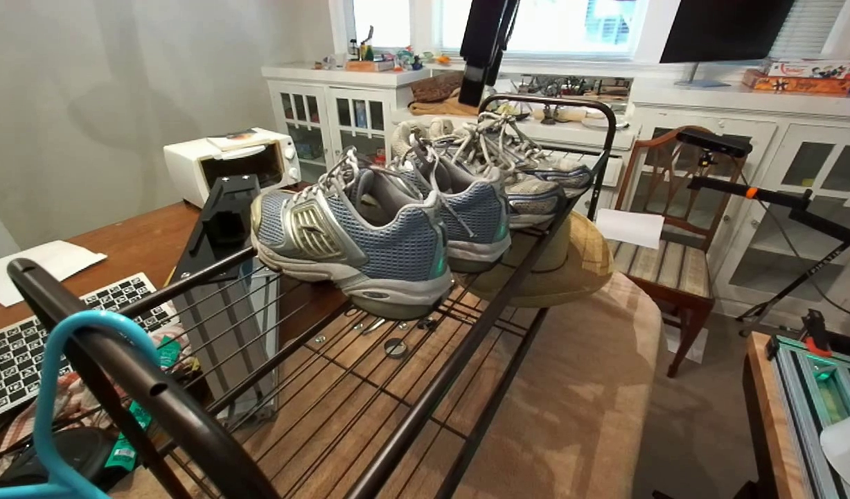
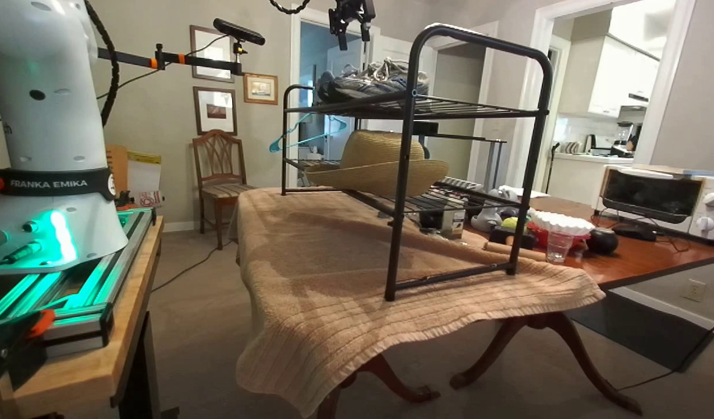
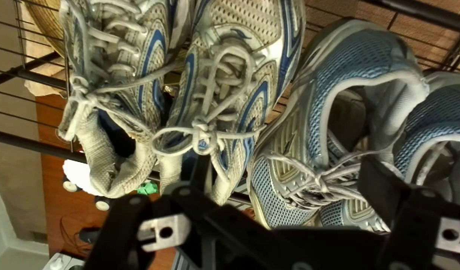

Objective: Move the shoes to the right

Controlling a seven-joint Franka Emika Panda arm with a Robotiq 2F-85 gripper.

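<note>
Currently: one gripper point(image 3: 286, 167), mine, spread wide and empty, above shoes point(image 1: 345, 239) atop the black rack point(image 2: 402, 192); parted so, I judge, to straddle one

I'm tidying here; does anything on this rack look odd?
On top, the blue-grey sneakers point opposite to the beige pair, looking mismatched. A turquoise hanger hangs from the rack's end rail, odd where shoes are kept.

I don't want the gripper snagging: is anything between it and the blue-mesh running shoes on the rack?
Nothing visible hangs between the open gripper and the blue-mesh running shoes. But in the wrist view one finger overlaps the neighbouring beige-and-blue running shoe, so a straight descent might catch it.
</note>
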